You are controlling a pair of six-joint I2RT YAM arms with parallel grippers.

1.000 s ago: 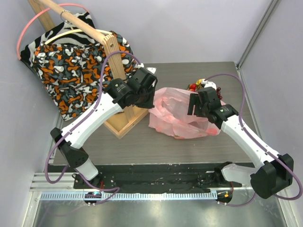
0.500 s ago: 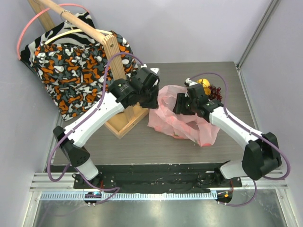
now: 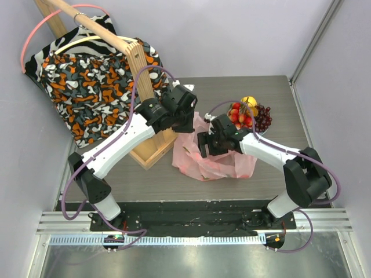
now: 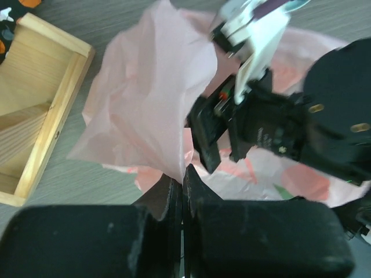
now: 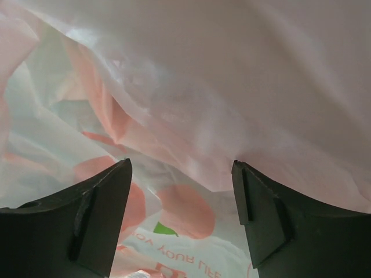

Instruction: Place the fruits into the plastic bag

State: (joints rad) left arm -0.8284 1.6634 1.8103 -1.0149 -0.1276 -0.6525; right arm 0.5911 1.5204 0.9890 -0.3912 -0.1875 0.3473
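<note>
Pink bag (image 3: 200, 163) is pinched tight by the left gripper (image 4: 182, 175). The right gripper (image 5: 180, 169) is spread apart among its folds. The fruits (image 3: 246, 116) sit nearby.

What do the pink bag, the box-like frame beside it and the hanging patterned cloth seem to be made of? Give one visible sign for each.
The pink bag looks like thin plastic film: translucent, glossy, sharply crinkled. The frame looks like unpainted light wood: visible grain, matte surface. The patterned cloth appears to be printed fabric: it drapes in soft folds without shine.

Thin glossy crinkled plastic bag (image 3: 208, 156)
</note>
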